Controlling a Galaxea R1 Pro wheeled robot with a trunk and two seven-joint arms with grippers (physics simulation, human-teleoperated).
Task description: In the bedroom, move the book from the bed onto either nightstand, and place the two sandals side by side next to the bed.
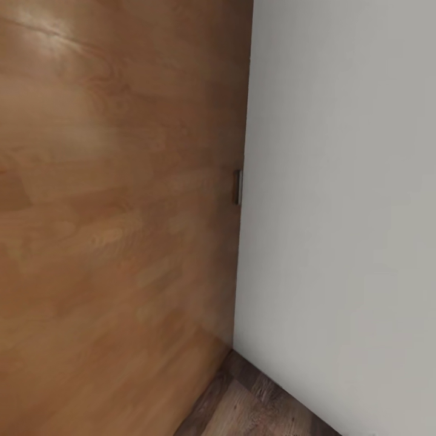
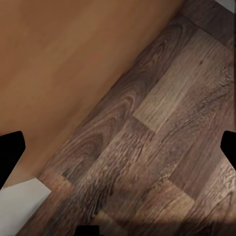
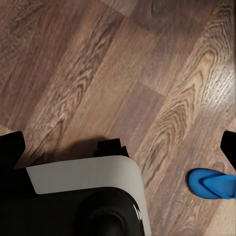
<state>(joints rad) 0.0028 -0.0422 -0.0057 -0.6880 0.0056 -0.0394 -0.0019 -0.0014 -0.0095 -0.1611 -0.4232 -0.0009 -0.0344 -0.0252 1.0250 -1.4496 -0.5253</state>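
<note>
Right jaws wide over bare floor

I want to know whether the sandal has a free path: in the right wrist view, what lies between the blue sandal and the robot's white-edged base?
Bare wood-plank floor alone separates the blue sandal from the white-edged base in the right wrist view.

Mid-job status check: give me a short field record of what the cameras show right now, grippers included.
head view: orange-brown wooden panel meeting a white wall, small metal fitting at the seam
floor: dark wood planks
sandal: one blue sandal lying on the floor, cut by the picture's edge
robot base: white and black body
left gripper: fingers spread, nothing between
right gripper: fingers spread, nothing between
</note>
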